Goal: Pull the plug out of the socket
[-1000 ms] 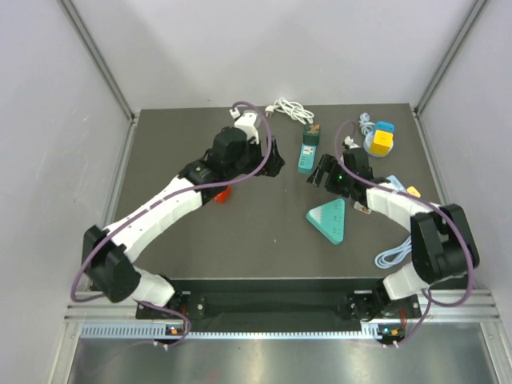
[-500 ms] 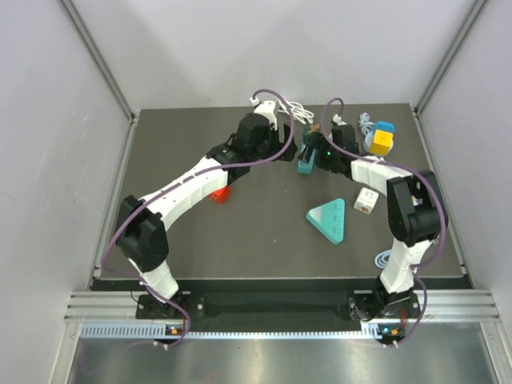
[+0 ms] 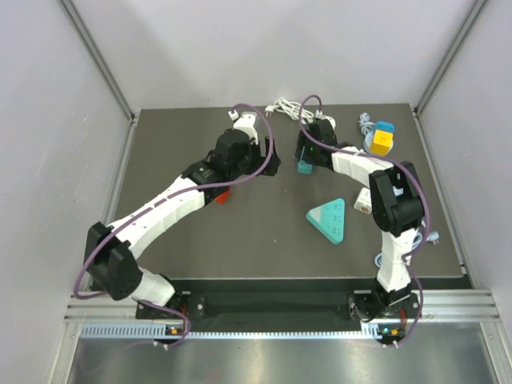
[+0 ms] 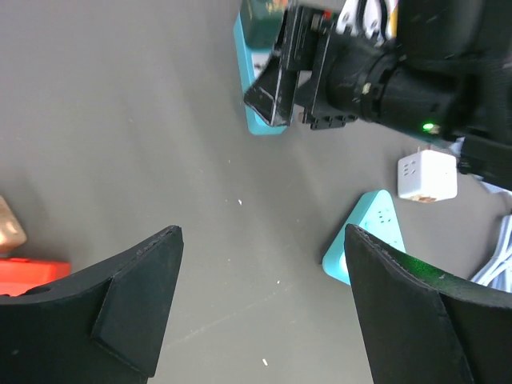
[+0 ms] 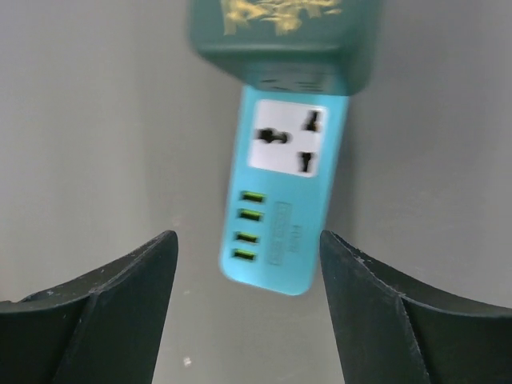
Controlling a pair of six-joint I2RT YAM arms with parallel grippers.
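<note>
A teal power strip (image 5: 284,216) with several green USB ports lies on the dark table. A dark green plug (image 5: 284,36) sits on its far end. My right gripper (image 5: 248,304) is open, hovering over the strip's near end with a finger on each side, not touching it. In the top view the right gripper (image 3: 302,150) covers most of the strip (image 3: 305,168). My left gripper (image 3: 270,164) is open and empty, left of the strip. In the left wrist view (image 4: 264,312) it looks at the strip (image 4: 258,120) and the right gripper's fingers (image 4: 276,80).
A teal triangular socket (image 3: 330,220) lies mid-table, with a white cube adapter (image 3: 364,200) to its right. A red block (image 3: 220,194) is under the left arm. A yellow-and-blue cube (image 3: 382,140) and a white cable (image 3: 290,110) are at the back.
My left gripper pulled back leftward and nearer, away from the strip. My right gripper moved left, over the strip.
</note>
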